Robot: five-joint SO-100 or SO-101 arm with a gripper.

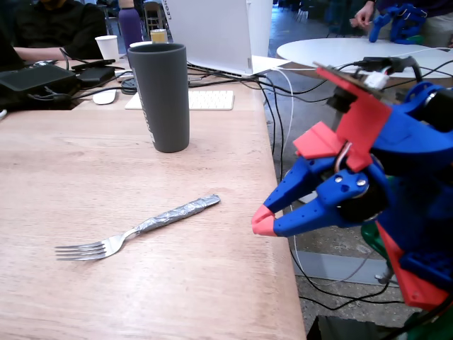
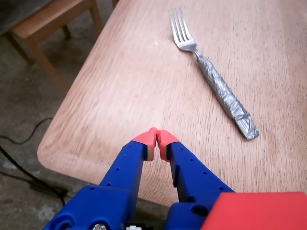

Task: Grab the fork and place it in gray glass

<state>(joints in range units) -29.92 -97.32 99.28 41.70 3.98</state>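
Note:
The fork (image 1: 138,227) lies flat on the wooden table (image 1: 85,156), tines to the left in the fixed view, its foil-wrapped handle pointing right. In the wrist view the fork (image 2: 218,81) lies ahead and to the right of my fingertips. The gray glass (image 1: 161,97) stands upright behind the fork, out of the wrist view. My blue gripper (image 1: 263,221) with red tips hangs at the table's right edge, right of the fork handle and apart from it. Its tips touch each other with nothing between them, as the gripper (image 2: 157,140) shows in the wrist view.
A white keyboard (image 1: 202,100), a white mouse (image 1: 105,96), a white paper cup (image 1: 107,47), a purple bottle (image 1: 130,25) and cables (image 1: 276,99) sit behind the glass. The table edge (image 1: 279,212) runs beside the gripper. A wooden bench (image 2: 48,24) stands below on the floor.

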